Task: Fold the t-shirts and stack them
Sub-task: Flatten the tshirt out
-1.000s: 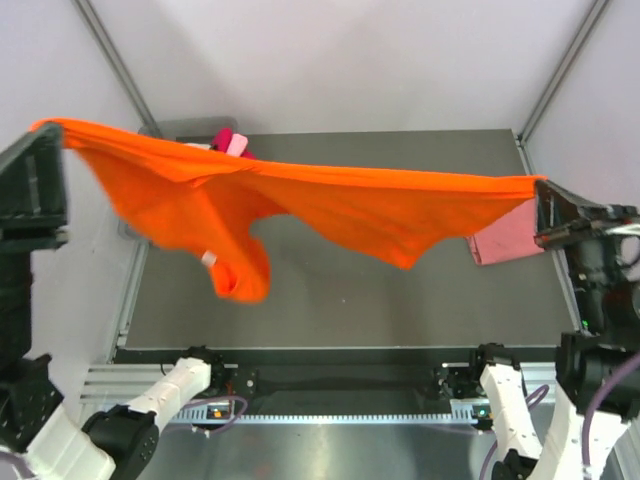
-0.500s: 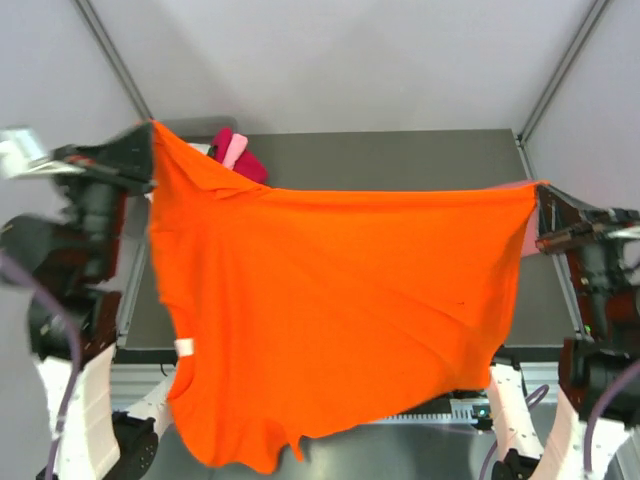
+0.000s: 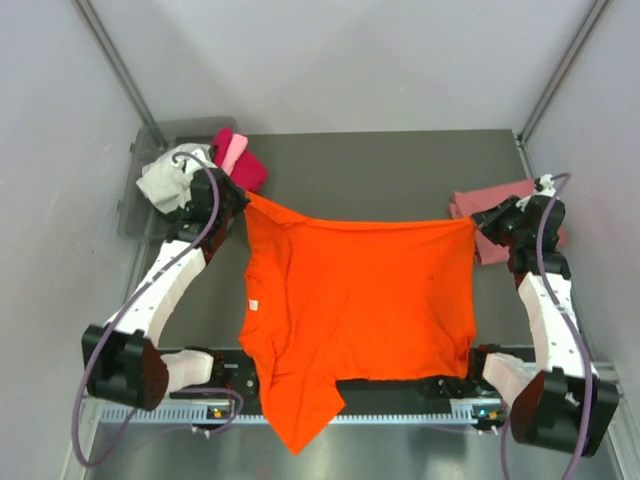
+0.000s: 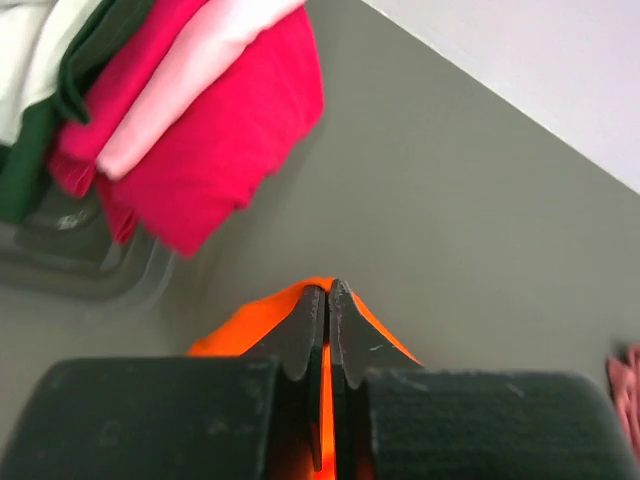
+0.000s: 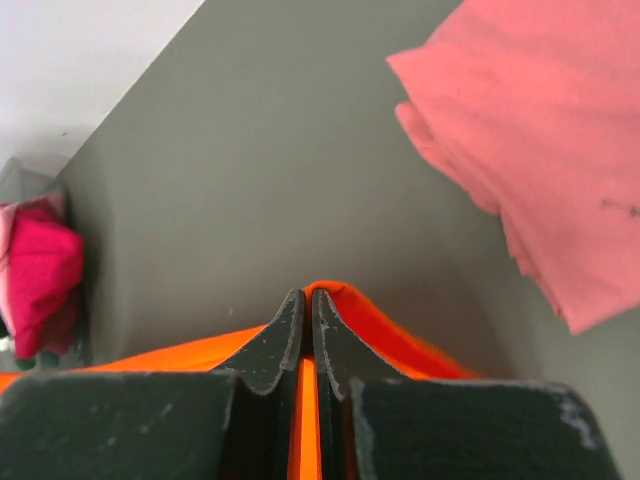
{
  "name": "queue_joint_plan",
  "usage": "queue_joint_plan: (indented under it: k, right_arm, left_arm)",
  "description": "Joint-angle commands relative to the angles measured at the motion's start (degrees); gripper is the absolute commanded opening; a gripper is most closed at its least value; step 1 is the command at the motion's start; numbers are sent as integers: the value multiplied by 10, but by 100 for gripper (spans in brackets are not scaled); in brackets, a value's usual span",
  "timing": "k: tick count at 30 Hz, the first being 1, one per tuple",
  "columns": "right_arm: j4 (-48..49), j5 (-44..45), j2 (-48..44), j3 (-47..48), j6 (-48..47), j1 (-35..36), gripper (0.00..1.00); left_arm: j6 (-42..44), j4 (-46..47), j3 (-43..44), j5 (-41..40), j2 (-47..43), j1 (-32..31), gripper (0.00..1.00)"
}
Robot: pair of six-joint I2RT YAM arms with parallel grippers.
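The bright orange t-shirt is held spread in the air above the grey table, its near end hanging over the front edge. My left gripper is shut on its far left corner. My right gripper is shut on its far right corner. A salmon-pink shirt lies folded at the right edge and shows in the right wrist view. Magenta, light pink, white and dark green shirts are piled at the far left.
A grey plastic bin holds the pile at the far left corner. Grey walls and frame posts enclose the table. The arm bases and a metal rail run along the near edge.
Both arms have come down and forward from holding the orange shirt stretched high in the air. The shirt now hangs spread above the table, still gripped at both far corners.
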Motion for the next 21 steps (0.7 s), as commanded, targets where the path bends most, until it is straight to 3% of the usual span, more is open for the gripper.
queue_joint_plan:
  k: [1,9,14,21]
  right_arm:
    - [150,23,72,35,18,1,0]
    - [217,27,319,156,31,11,0]
    - [220,27,464,274,38,25,0]
    - [180,21,635,464,40,47,0]
  left_arm:
    - [-6,171,25,-37,59,4,0]
    - [19,206,198,-42,298,7,0]
    - [17,228,292,-26,413,15,0]
    - [20,226,490,-8,590,29,0]
